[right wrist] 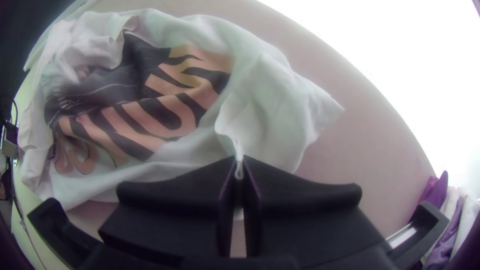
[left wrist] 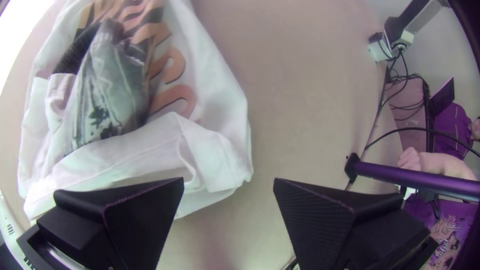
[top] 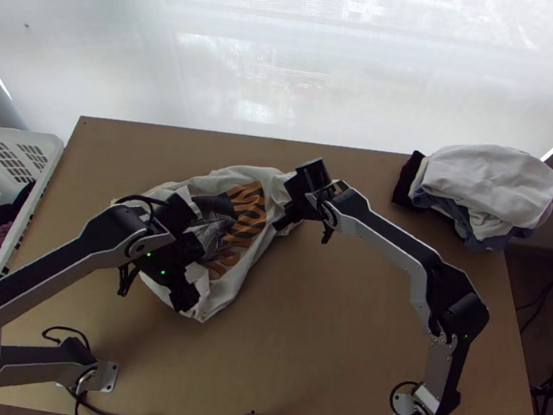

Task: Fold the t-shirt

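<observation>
Right tool (right wrist: 238, 160) pinching the t-shirt (right wrist: 272, 85), light, limp stuff by its looks! Left tool (left wrist: 228, 180) fingers apart; that near corner (left wrist: 235, 167) should grip best.

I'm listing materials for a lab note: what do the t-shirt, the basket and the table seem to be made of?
T-shirt: soft, matt fabric, probably cotton knit; it lies in loose creases, with a print on it.
Basket: probably rigid plastic, white and smooth, with regular slots in its walls.
Table: looks like wooden board, flat, tan and matt, though I can't make out any grain.
</observation>
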